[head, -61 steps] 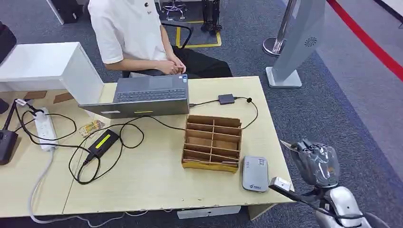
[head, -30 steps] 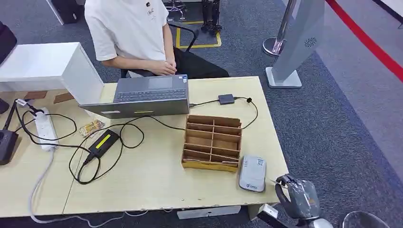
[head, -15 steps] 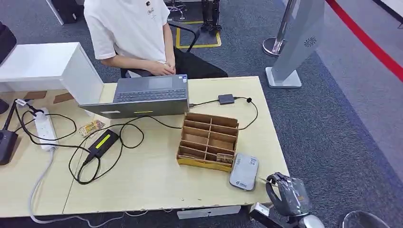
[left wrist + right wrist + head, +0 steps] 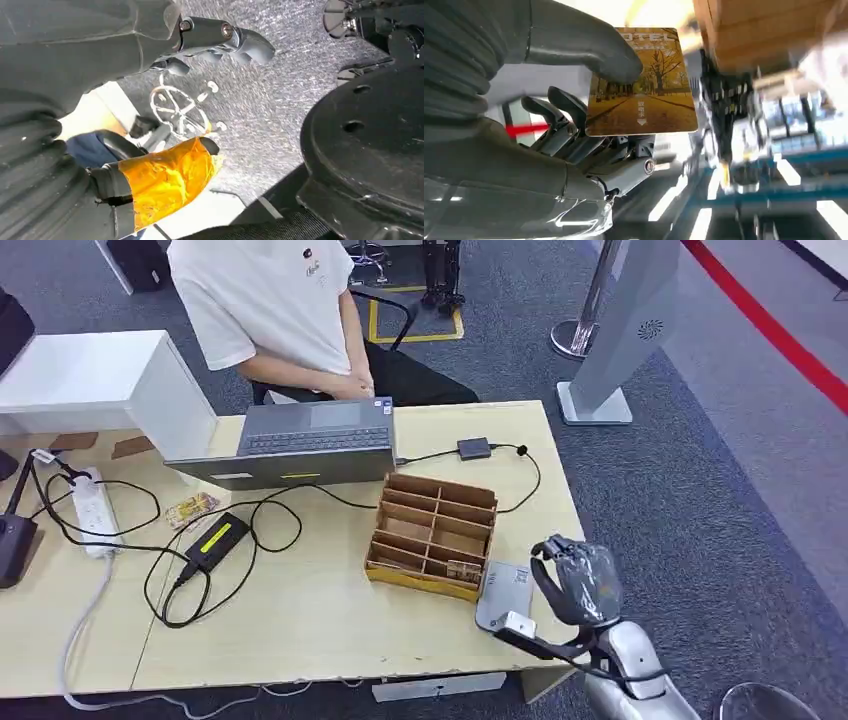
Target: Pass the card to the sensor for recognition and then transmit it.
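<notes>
I've got the right robot hand [image 4: 580, 583] pinching the card [image 4: 641, 82] between thumb and fingers, beside the grey sensor [image 4: 503, 592] at the counter [image 4: 300, 620] edge. Step: handing the card over after recognition. Next I'd carry the card over to the person. Left robot hand [image 4: 150, 125] hangs down holding nothing.

- The right hand [image 4: 580, 582] hovers at the counter [image 4: 320, 620] corner, just beside the grey sensor [image 4: 503, 595].
- A cardboard organizer [image 4: 432, 533] touches the sensor on its far-left side, blocking that way.
- A bare stretch of counter lies along the near edge.
- A laptop [image 4: 300, 445], black cables [image 4: 250, 530] and a power strip [image 4: 95, 510] crowd the far-left part.
</notes>
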### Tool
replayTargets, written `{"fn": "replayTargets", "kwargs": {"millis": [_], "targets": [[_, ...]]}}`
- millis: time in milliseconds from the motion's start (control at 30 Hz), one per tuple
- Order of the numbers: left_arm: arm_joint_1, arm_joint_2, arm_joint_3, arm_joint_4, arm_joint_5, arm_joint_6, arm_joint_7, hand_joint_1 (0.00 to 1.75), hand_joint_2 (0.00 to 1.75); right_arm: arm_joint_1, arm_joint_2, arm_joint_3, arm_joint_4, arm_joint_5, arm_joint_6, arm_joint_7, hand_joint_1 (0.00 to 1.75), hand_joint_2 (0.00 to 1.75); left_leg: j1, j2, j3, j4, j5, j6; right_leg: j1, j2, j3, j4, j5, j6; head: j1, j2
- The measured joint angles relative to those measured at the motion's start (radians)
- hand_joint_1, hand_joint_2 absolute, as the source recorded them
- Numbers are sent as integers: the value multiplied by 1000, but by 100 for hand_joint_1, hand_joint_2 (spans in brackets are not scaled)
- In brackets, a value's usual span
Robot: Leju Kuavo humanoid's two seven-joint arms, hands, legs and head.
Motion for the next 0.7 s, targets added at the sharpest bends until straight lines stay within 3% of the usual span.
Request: {"fn": "replayTargets", "kwargs": {"millis": [300, 500, 700], "targets": [[-15, 18, -30, 0, -45, -1, 0, 0, 175, -374, 53, 37, 77, 63, 114, 117, 175, 175, 1, -1, -1, 0, 4, 0, 0, 0, 0, 0, 2, 0, 0, 0], [-30, 29, -54, 0, -89, -10, 0, 0, 175, -591, 151, 102, 298, 185, 128, 208, 175, 175, 2, 0, -2, 0, 4, -1, 2, 0, -2, 1, 4, -3, 0, 0], [-46, 35, -72, 0, -119, -14, 3, 0, 175, -732, 260, 162, 511, 266, 170, 276, 175, 175, 3, -1, -3, 0, 5, -2, 3, 0, -3, 1, 4, -3, 0, 0]]}}
